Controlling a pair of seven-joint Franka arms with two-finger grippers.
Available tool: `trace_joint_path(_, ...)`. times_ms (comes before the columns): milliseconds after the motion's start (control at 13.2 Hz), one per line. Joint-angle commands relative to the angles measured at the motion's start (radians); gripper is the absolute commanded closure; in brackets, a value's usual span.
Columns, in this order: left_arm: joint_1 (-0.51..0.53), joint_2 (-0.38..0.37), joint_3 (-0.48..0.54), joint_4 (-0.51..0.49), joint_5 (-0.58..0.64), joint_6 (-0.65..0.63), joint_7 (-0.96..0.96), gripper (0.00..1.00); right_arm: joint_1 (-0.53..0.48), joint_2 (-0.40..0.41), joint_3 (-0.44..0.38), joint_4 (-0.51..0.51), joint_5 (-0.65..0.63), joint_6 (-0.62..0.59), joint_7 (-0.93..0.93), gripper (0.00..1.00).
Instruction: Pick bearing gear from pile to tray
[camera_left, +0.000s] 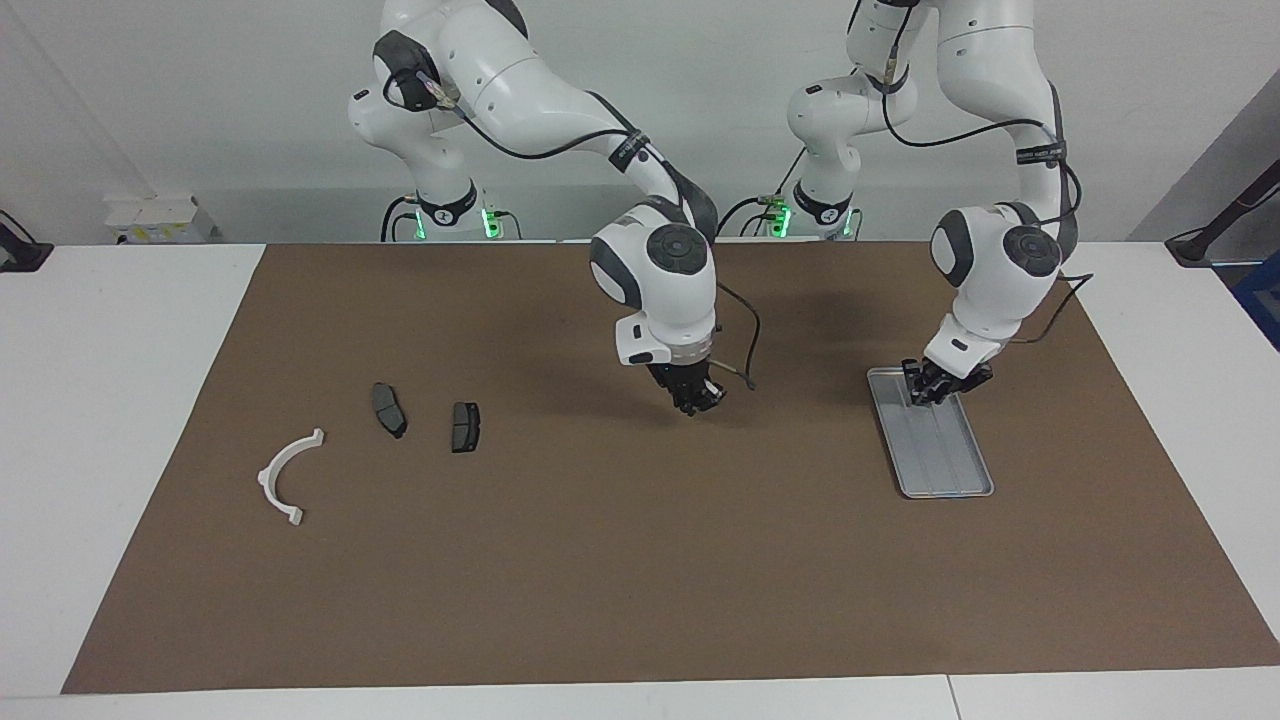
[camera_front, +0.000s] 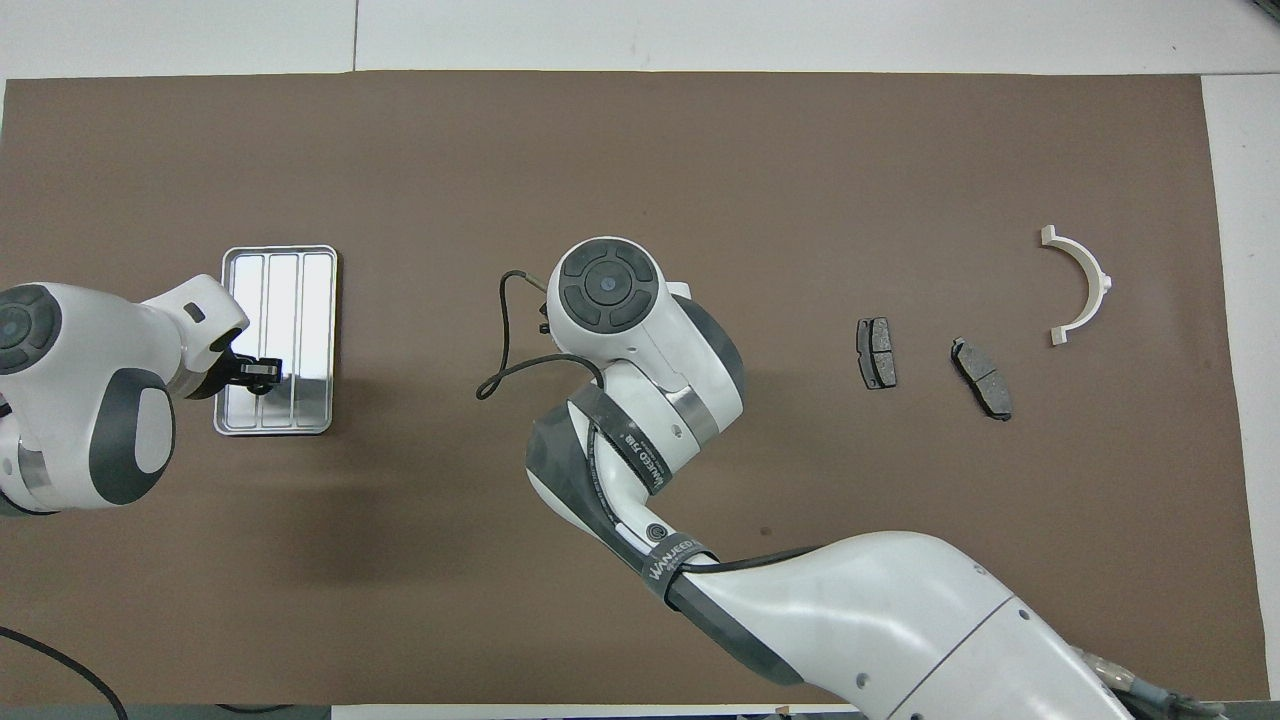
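Right jaws clenched over the bare mid-counter; left jaws low over the tray (camera_left: 950, 465), grip impossible to tell.
No bearing gear shows; any in the right jaws is hidden. If both arms meet at the tray they could clash, or a small part could bounce out. Two brake pads (camera_left: 390, 410) and the white bracket (camera_left: 285, 480) lie toward the right arm's end, blocking nothing.

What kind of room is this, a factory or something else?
Probably a robotics lab bench, not a factory line: two white arms stand at one table with a brown mat, a few brake pads, a white bracket and a metal tray laid out for practice.
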Motion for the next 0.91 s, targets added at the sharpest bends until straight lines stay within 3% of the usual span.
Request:
trace_joint_path(0,-0.024,-0.005,0.006,-0.053,-0.011,0.090,-0.027,1.00,-0.003,0.005,-0.001,-0.012,0.000,0.045,0.015,1.00)
trace_joint_path(76,-0.027,0.001,0.006,-0.058,-0.013,0.110,-0.036,1.00,-0.006,0.007,-0.001,-0.021,0.000,0.058,0.014,1.00)
trace_joint_path(152,-0.041,0.007,0.008,-0.061,-0.013,0.116,-0.042,0.84,-0.006,0.007,-0.001,-0.034,0.000,0.079,0.014,1.00)
trace_joint_path(228,-0.046,0.009,0.008,-0.055,-0.011,0.109,-0.041,0.26,-0.008,0.007,-0.001,-0.065,0.000,0.119,0.014,1.00)
trace_joint_path(304,-0.046,0.009,0.006,-0.038,-0.011,0.087,-0.036,0.05,-0.009,0.002,-0.003,-0.094,0.000,0.157,0.012,1.00)
trace_joint_path(380,-0.055,0.010,0.006,0.003,-0.011,0.028,-0.038,0.00,-0.008,0.001,-0.003,-0.104,0.000,0.176,0.011,1.00)
trace_joint_path(608,-0.076,0.010,0.003,0.239,-0.016,-0.275,-0.064,0.00,-0.012,0.001,-0.001,-0.104,-0.001,0.171,0.011,1.00)
trace_joint_path(684,-0.101,0.010,0.002,0.299,-0.019,-0.336,-0.117,0.00,-0.015,0.001,-0.003,-0.099,-0.001,0.161,0.012,0.86)
trace_joint_path(760,-0.130,0.012,0.002,0.341,-0.019,-0.365,-0.177,0.00,-0.017,-0.001,-0.003,-0.093,0.000,0.147,0.014,0.21)
trace_joint_path(836,-0.141,0.010,0.000,0.356,-0.019,-0.364,-0.239,0.00,-0.019,-0.006,-0.007,-0.078,0.000,0.113,0.014,0.00)
